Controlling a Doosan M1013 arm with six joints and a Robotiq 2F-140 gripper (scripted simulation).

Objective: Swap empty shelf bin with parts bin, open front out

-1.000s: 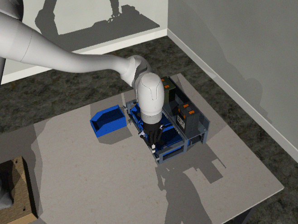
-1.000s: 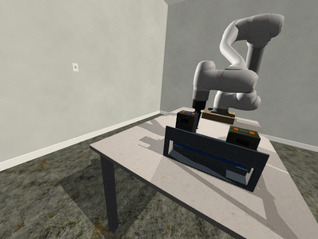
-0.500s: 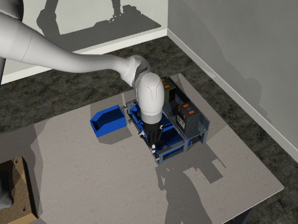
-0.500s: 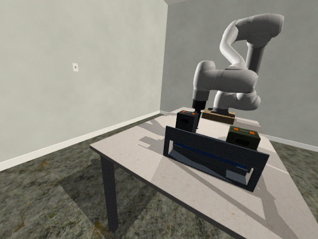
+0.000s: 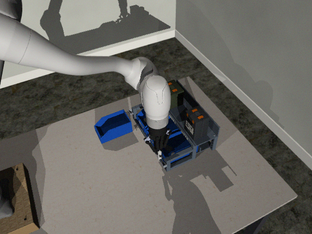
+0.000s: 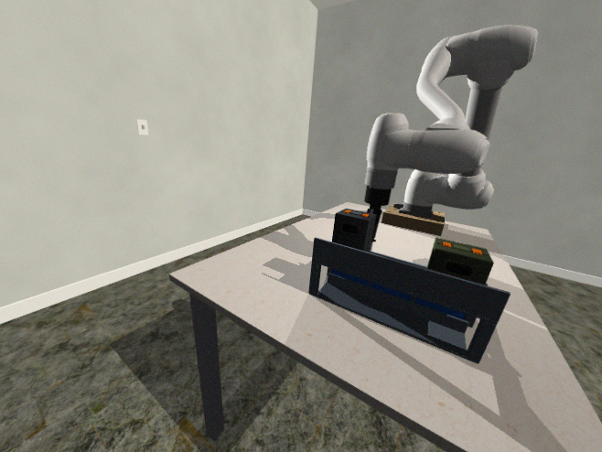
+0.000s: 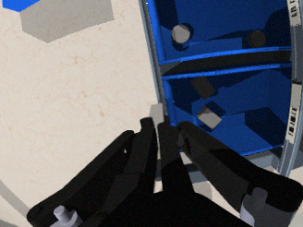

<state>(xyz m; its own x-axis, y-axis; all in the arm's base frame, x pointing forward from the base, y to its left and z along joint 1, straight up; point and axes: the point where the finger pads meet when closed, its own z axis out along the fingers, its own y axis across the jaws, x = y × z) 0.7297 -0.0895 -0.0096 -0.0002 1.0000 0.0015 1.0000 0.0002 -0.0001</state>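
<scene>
Table (image 5: 100, 188) (image 6: 340, 340) (image 7: 69, 92) supports the grey shelf unit (image 5: 194, 151) (image 6: 408, 272) (image 7: 199, 173), with a dark grey case (image 5: 195, 125) (image 6: 352, 231) and a green case (image 5: 176, 98) (image 6: 459, 260) on its upper board. An open blue bin (image 5: 115, 133) (image 7: 20, 4) stands upright on the tabletop, apart from the unit. Beneath me, the end blue bin (image 5: 176, 146) (image 7: 240, 134) sits in the lower bay, holding a dark block (image 7: 203, 88) and a pale block (image 7: 210, 117); its neighbour bin (image 7: 222, 23) carries two round parts. My jaws (image 5: 159, 149) (image 6: 374, 239) are pressed together by the front lip, pinching nothing; I can't tell whether they touch it.
</scene>
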